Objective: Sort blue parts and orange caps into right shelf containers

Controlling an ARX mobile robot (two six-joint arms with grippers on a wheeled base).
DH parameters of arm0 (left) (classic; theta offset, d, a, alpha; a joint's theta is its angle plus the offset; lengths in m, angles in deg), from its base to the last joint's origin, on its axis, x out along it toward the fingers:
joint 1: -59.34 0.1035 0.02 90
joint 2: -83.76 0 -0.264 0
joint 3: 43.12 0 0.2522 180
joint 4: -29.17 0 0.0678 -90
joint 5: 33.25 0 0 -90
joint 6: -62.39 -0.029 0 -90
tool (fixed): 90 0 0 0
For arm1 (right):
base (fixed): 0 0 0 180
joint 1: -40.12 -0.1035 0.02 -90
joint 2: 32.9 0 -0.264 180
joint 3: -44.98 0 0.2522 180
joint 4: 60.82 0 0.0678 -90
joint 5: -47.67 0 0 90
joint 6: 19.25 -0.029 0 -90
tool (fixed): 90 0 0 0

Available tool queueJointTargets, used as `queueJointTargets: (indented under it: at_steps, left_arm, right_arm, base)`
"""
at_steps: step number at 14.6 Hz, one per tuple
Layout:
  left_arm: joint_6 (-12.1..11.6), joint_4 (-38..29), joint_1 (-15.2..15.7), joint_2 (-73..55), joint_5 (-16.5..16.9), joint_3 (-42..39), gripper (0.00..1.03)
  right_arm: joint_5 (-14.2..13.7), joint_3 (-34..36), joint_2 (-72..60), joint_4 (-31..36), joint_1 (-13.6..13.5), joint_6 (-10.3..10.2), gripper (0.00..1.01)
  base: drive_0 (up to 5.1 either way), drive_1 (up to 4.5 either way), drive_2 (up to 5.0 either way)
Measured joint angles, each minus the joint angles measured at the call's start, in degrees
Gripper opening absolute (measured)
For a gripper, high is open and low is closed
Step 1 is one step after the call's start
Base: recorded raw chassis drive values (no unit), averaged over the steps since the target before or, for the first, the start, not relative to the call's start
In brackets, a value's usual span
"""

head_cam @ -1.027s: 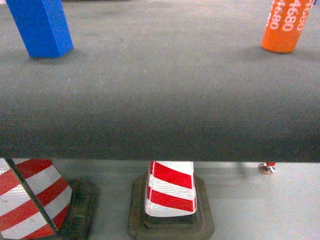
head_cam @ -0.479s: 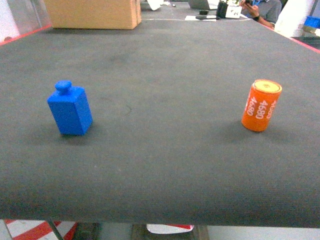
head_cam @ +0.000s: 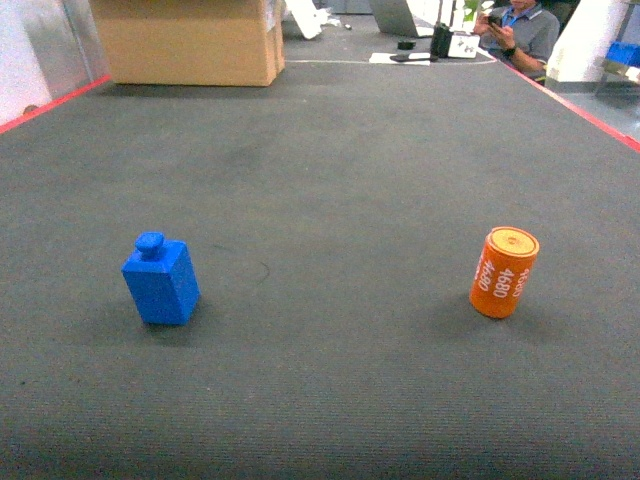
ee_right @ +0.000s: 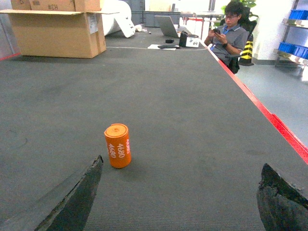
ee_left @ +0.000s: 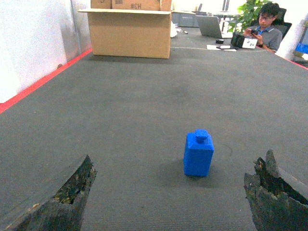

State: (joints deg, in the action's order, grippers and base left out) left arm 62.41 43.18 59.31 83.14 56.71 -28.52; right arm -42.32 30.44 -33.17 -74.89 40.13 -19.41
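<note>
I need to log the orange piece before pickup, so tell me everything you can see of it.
The orange cap is a short, smooth, plastic-looking cylinder, bright orange with a paler yellowish flat top ringed by a rim. White digits reading 4680 run lengthwise on its side, printed more than once. It stands upright, leaning slightly in the head view, on the dark grey mat, alone and well apart from the blue part. Only the mat touches it. In the right wrist view it sits ahead between the open fingers.
</note>
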Motion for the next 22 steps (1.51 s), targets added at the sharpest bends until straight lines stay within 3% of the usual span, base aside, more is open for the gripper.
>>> queueJointTargets:
  at_steps: [22]
  left_arm:
    - [-0.02, 0.00, 0.00, 0.00, 0.00, 0.00, 0.98]
  right_arm:
    - [0.00, 0.00, 0.00, 0.02, 0.00, 0.00, 0.98]
  base:
    - [0.0, 0.00, 0.0]
